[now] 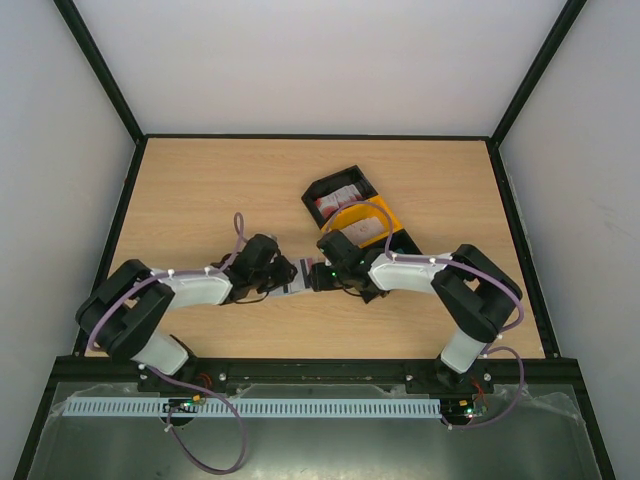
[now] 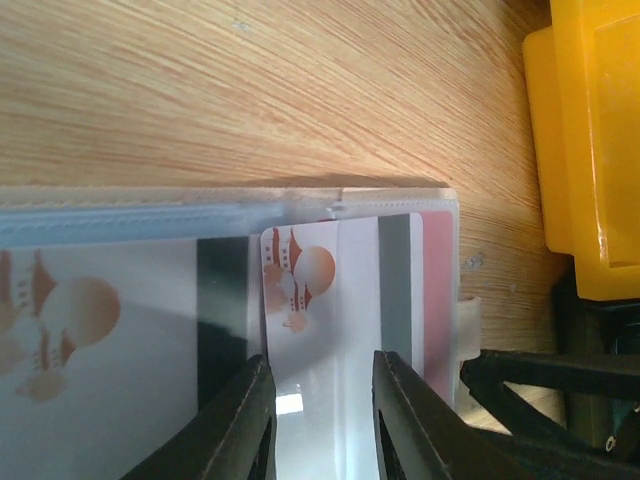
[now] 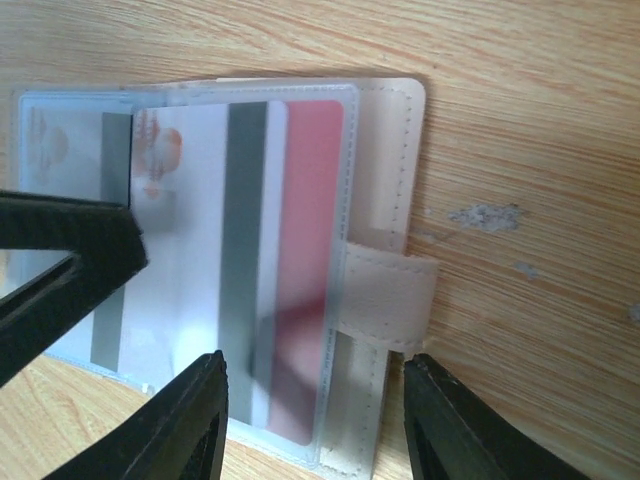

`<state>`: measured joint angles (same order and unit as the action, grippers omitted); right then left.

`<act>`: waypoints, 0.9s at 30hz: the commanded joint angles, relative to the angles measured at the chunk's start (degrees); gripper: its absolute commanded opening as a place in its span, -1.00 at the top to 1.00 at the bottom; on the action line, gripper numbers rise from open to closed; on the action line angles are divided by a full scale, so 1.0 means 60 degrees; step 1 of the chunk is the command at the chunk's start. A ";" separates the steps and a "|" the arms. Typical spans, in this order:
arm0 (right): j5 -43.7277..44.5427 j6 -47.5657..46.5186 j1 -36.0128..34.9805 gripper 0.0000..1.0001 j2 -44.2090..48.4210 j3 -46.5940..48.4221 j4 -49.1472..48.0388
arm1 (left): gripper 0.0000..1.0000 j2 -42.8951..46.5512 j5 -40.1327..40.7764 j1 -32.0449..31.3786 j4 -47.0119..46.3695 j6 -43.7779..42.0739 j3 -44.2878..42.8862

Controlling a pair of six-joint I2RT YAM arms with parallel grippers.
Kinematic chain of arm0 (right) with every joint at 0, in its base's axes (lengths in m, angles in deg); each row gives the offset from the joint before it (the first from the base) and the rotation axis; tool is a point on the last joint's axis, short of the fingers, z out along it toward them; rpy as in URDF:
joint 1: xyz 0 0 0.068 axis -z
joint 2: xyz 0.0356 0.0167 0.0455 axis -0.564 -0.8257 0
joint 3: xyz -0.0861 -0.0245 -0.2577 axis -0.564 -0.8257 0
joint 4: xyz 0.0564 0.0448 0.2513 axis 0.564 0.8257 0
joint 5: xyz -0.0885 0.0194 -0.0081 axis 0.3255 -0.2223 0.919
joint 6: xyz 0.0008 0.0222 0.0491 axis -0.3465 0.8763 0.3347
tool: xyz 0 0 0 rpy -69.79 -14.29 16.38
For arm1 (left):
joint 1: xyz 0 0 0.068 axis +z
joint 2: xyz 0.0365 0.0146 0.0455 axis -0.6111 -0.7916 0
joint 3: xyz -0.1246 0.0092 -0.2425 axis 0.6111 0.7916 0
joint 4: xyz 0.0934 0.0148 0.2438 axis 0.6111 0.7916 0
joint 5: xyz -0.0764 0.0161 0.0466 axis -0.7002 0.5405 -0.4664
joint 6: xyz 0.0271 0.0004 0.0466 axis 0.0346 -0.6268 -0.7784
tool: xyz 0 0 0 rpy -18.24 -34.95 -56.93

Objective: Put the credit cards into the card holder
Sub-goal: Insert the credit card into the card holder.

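1. Black fingers of the right claw (image 3: 317, 360) stand spread wide, one on each side of the holder's (image 3: 395, 160) near edge, pinching nothing.
2. Holder lies open and flat on the wooden surface (image 3: 520, 120), clear sleeves up, its beige strap (image 3: 390, 300) sticking out to the side between those fingers.
3. One sleeve holds a whitish striped card (image 3: 205, 220) with an orange mark, overlapping a red card (image 3: 315, 200) beneath it.
4. Next sleeve over holds a second card (image 2: 100, 330) with the same orange mark and a dark stripe.
5. Left claw (image 2: 322, 360) comes in from the opposite side, its fingers a little apart over the striped card's sleeve. I cannot tell whether they press on the plastic.
6. From above, the two claws meet mid-surface with the holder between them.
7. Black-and-yellow tray (image 2: 590, 150) sits just beyond the holder, apart from it, with more cards in its far compartment.
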<state>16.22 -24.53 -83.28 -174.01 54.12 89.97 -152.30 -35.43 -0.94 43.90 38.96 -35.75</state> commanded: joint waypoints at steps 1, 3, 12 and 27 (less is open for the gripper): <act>-0.0391 -0.0140 0.0070 0.07 -0.0169 -0.0032 -0.0272 | 0.40 -0.0547 -0.0173 -0.0038 0.0204 -0.0349 -0.0150; -0.0459 -0.0139 0.0086 0.08 -0.0210 -0.0031 -0.0325 | 0.40 -0.0652 -0.0356 -0.0040 0.0031 -0.0351 -0.0131; -0.0583 -0.0135 0.0101 0.09 -0.0161 -0.0095 -0.0469 | 0.41 -0.1048 -0.1148 -0.0065 -0.1094 -0.0178 -0.0023; 0.0392 -0.0111 0.0101 0.08 0.0522 -0.0274 -0.0254 | 0.42 -0.0528 -0.1442 -0.0084 -0.1336 -0.0312 0.0060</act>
<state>14.69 -24.60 -82.45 -173.73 53.00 88.14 -158.31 -41.70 -0.79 34.05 38.07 -36.17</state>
